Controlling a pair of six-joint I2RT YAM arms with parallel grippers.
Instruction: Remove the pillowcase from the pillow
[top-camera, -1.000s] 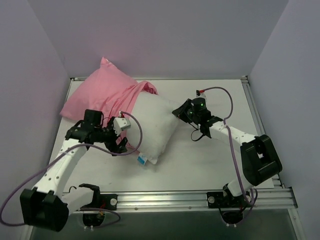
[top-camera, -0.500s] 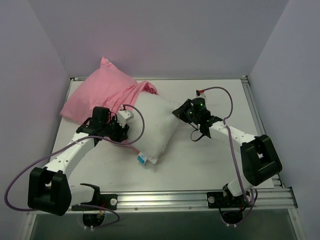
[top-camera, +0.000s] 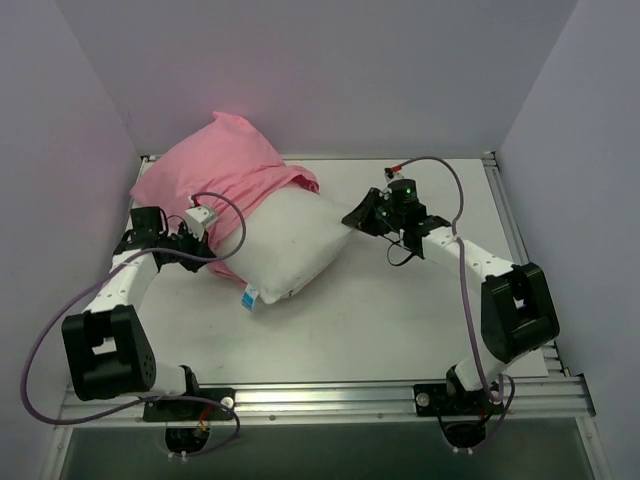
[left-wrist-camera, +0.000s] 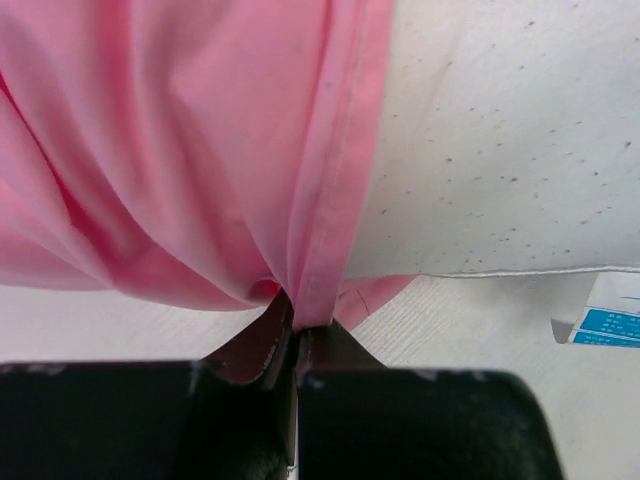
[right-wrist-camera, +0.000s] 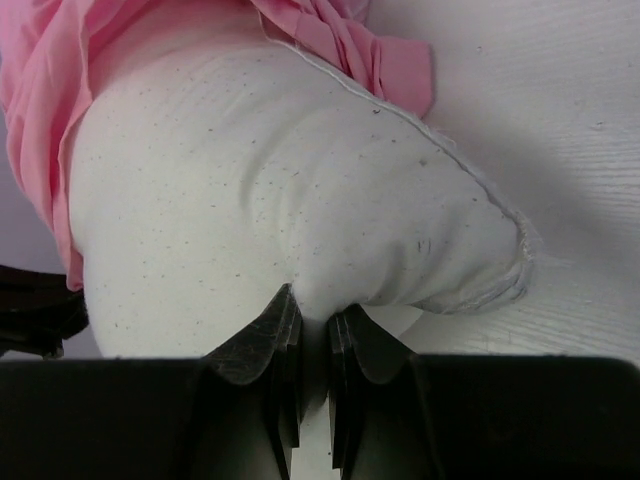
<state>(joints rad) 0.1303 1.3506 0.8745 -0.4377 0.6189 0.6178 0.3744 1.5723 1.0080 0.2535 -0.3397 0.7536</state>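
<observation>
The white pillow (top-camera: 282, 245) lies across the table's middle, its far-left half inside the pink pillowcase (top-camera: 210, 172). A blue-and-white tag (top-camera: 249, 296) hangs at its near corner. My left gripper (top-camera: 216, 258) is shut on the pillowcase's hemmed edge (left-wrist-camera: 325, 250) at the pillow's left side. My right gripper (top-camera: 352, 217) is shut on a pinch of the pillow's fabric (right-wrist-camera: 330, 290) at its right corner. In the left wrist view the pink cloth bunches into the jaws, with the pillow (left-wrist-camera: 500, 130) and the tag (left-wrist-camera: 605, 320) to the right.
The white table (top-camera: 420, 320) is framed by metal rails, with lilac walls close at the back and both sides. The pillowcase's closed end is pushed up against the back-left corner. Purple cables loop off both arms.
The left gripper went from open to shut on the pillowcase edge and drew back to the left. The pillowcase bunched toward the back-left corner and the pillow's near end with the tag shifted left.
</observation>
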